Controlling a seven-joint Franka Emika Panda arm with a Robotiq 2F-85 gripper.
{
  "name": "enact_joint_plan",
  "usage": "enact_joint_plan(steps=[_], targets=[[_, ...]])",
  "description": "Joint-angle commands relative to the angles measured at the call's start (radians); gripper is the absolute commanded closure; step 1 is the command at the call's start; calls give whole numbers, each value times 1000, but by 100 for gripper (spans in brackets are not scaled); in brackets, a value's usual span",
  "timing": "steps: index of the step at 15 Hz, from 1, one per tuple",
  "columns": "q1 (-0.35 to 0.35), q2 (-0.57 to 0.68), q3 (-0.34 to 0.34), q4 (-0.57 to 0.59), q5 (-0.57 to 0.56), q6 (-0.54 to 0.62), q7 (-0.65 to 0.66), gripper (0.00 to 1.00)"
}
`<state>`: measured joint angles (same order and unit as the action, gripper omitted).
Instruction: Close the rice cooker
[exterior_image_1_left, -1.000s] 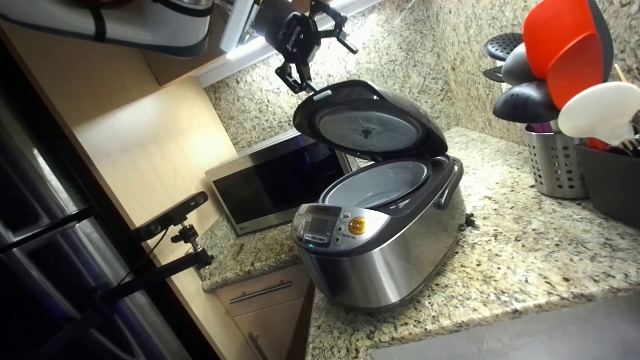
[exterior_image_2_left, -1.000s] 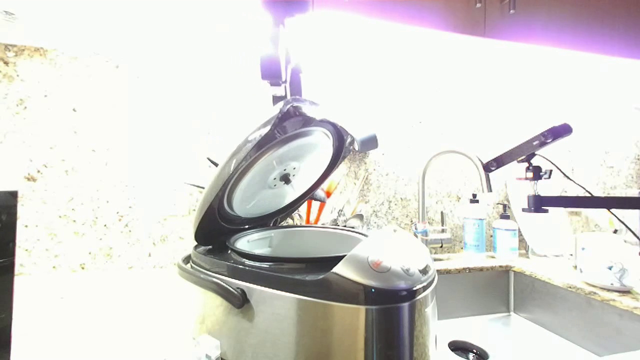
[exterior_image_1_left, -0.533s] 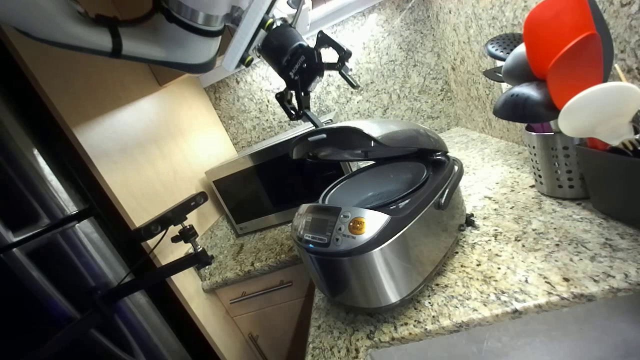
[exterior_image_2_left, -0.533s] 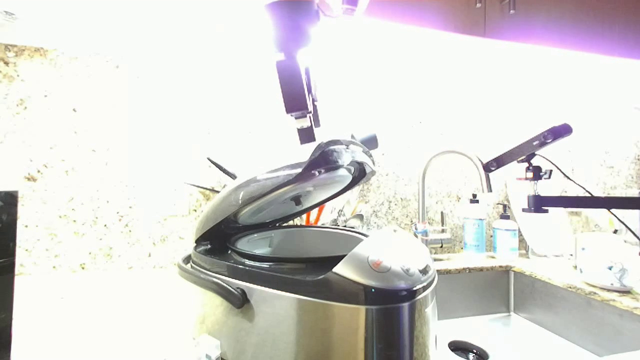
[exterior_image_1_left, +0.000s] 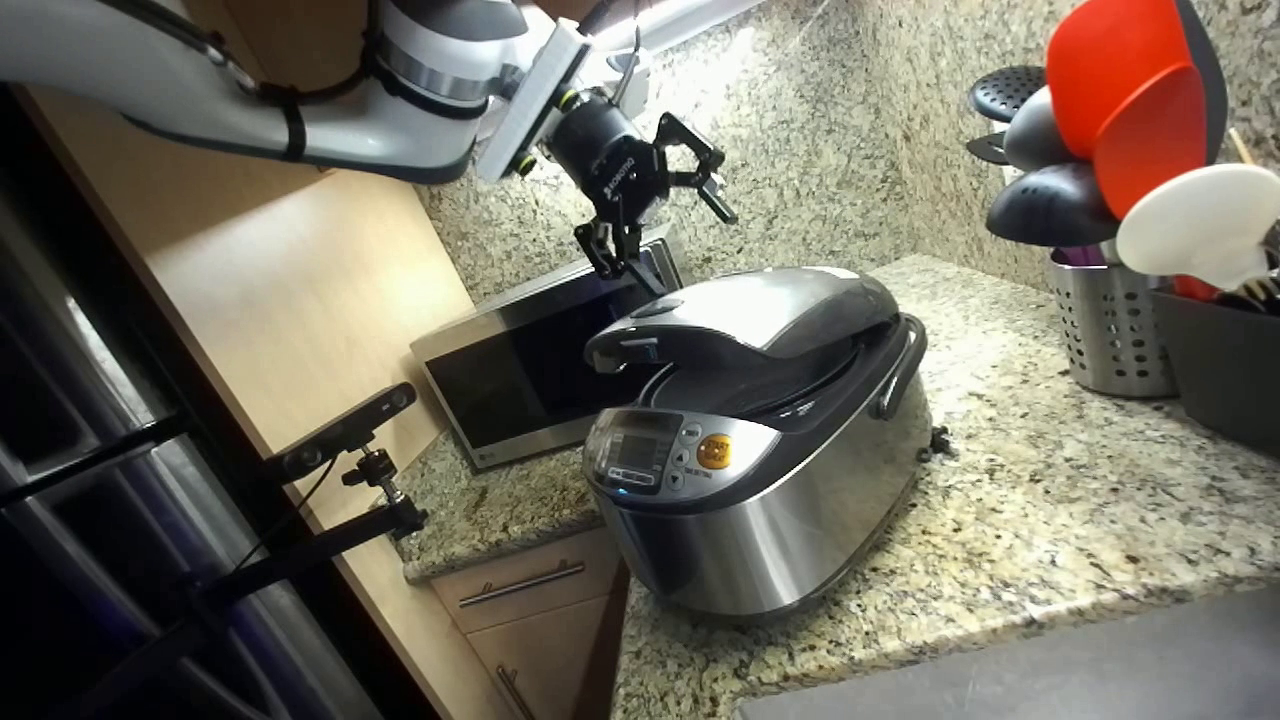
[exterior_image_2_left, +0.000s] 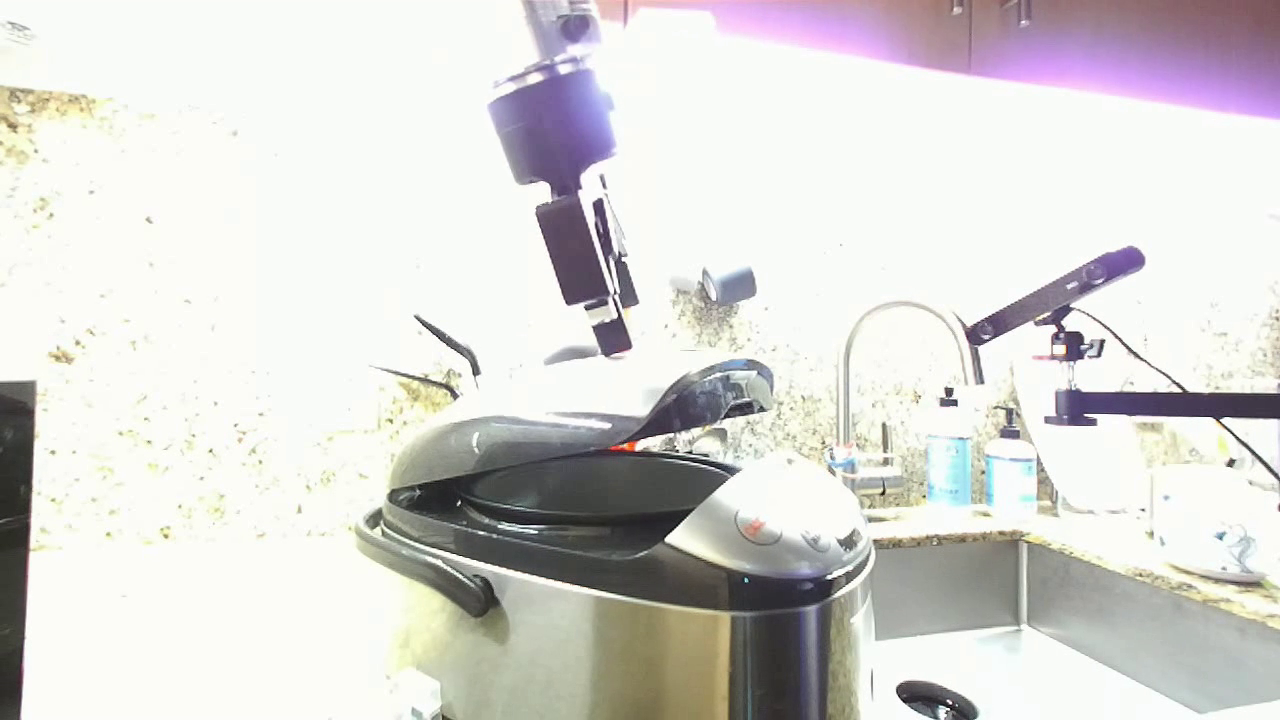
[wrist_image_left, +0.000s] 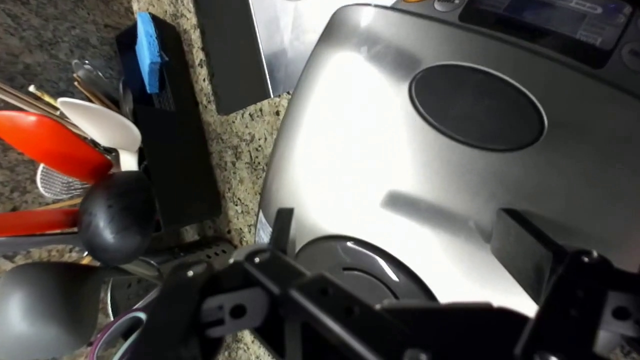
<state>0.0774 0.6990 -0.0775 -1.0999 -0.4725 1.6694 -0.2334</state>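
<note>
The brushed-steel rice cooker (exterior_image_1_left: 770, 540) stands on the granite counter, also in an exterior view (exterior_image_2_left: 600, 650). Its domed lid (exterior_image_1_left: 780, 310) is tilted partly down, with a gap at the front above the control panel (exterior_image_1_left: 650, 455). The gap also shows under the lid (exterior_image_2_left: 500, 440) in an exterior view. My gripper (exterior_image_1_left: 692, 250) is above the lid, fingers spread wide, nothing between them. One fingertip (exterior_image_2_left: 613, 345) appears to touch the lid's top. In the wrist view the open jaws (wrist_image_left: 395, 222) span the steel lid top (wrist_image_left: 350, 135); the lid's front edge is near the panel.
A microwave (exterior_image_1_left: 550, 350) stands behind the cooker. A perforated utensil holder (exterior_image_1_left: 1115, 330) with spatulas and ladles stands beside it. A camera on an arm (exterior_image_1_left: 350, 430) is at the side. A sink (exterior_image_2_left: 950, 595) with a tap (exterior_image_2_left: 848, 370) lies past the cooker's front.
The lid has swung down from wide open to a low tilt. My gripper has moved down with it, one finger at the lid's top. The cooker's body has not moved.
</note>
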Motion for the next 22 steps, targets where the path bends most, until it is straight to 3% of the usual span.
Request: enact_joint_plan(steps=[1, 8, 22], targets=[[-13, 107, 10, 144, 23, 5, -21, 0], [-28, 197, 29, 238, 97, 71, -16, 0], [-99, 273, 47, 362, 259, -88, -13, 0]])
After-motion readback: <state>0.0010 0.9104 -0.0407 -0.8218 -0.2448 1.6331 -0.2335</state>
